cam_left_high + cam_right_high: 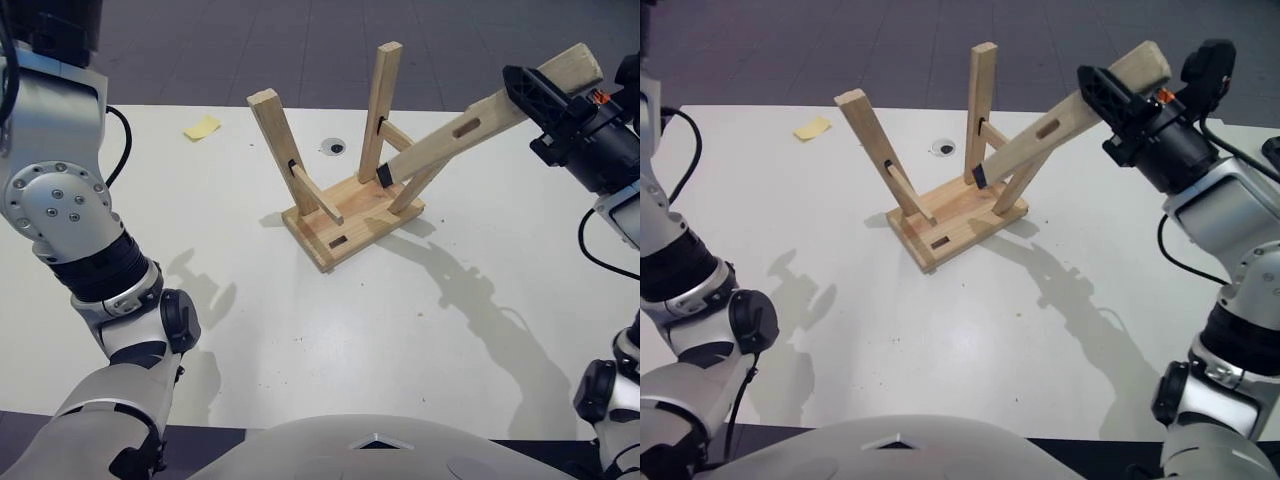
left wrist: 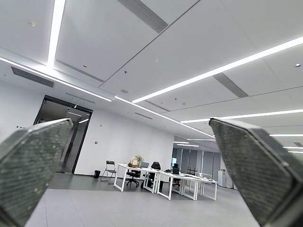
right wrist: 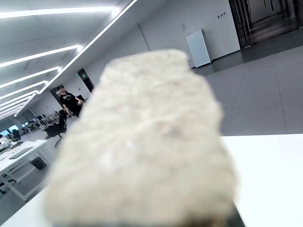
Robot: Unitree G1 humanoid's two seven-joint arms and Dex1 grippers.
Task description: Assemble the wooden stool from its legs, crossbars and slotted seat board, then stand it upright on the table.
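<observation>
1. The white bench (image 1: pixel 300 340) is carrying the seat board (image 1: pixel 335 240), which is lying underside up near the centre. Three legs (image 1: pixel 283 150) are rising from it, and a yellow note (image 1: pixel 202 127) is lying at the far left.
2. The right hand (image 1: pixel 1118 108) is gripping a slanting leg (image 1: pixel 1040 135), whose lower end is in the air above the board.
3. Left wrist view: the left hand (image 2: pixel 142 175) is gaping wide, holding nothing, under the ceiling (image 2: pixel 156 56).
4. Right wrist view: the gripped leg's end is sitting close to the lens.
</observation>
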